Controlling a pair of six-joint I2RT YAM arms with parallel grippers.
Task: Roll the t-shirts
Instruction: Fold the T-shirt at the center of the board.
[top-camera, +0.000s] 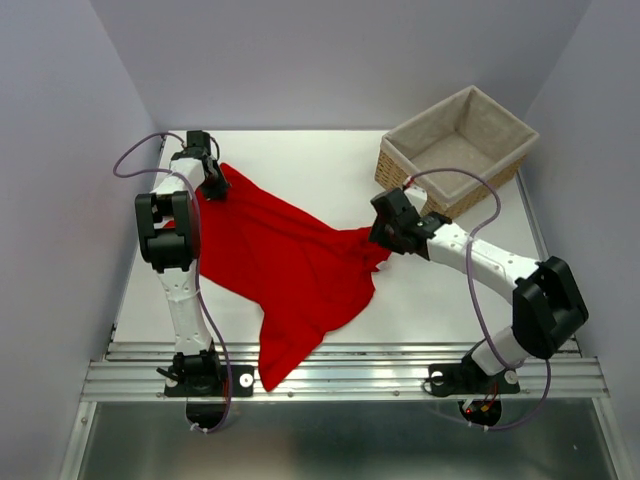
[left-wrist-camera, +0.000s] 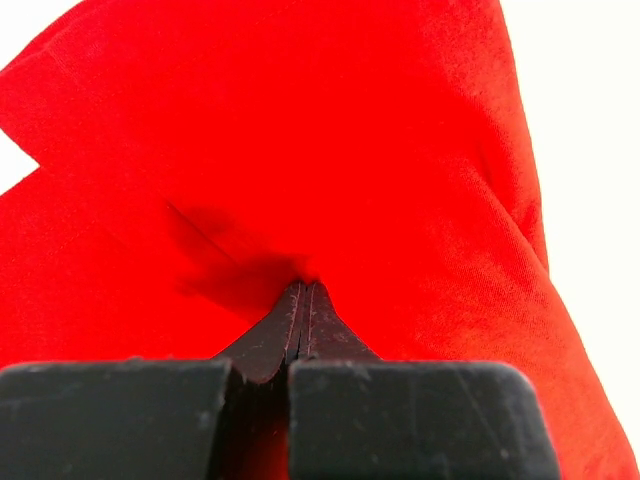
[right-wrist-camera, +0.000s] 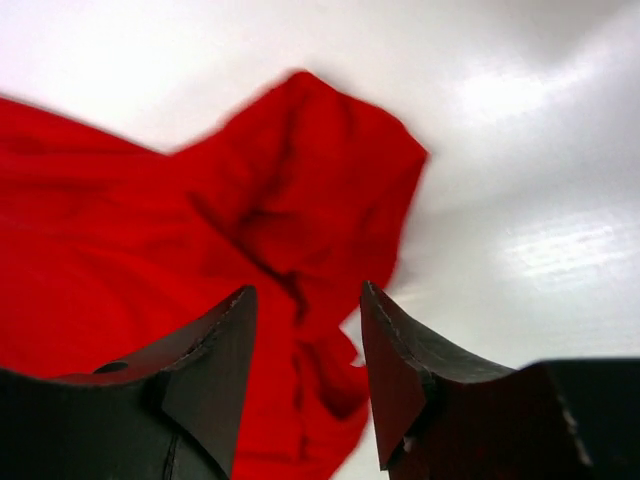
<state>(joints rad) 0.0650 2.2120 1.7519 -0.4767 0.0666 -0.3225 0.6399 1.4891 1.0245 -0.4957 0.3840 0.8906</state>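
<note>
The red t-shirt (top-camera: 285, 265) lies spread and crumpled across the white table, one end hanging over the near edge. At the far left, my left gripper (top-camera: 208, 183) is shut, pinching a corner of the cloth; in the left wrist view the t-shirt (left-wrist-camera: 330, 150) puckers right at the closed fingertips (left-wrist-camera: 303, 292). My right gripper (top-camera: 380, 236) hovers at the shirt's right edge, its jaws apart. In the right wrist view a bunched fold of the t-shirt (right-wrist-camera: 300, 190) lies loose below and between the open fingers (right-wrist-camera: 305, 300), touching neither.
A wicker basket (top-camera: 500, 165) with a pale cloth lining stands at the back right, just behind the right arm. Grey walls close in the table (top-camera: 440, 300) on three sides. A metal rail (top-camera: 400, 375) runs along the near edge.
</note>
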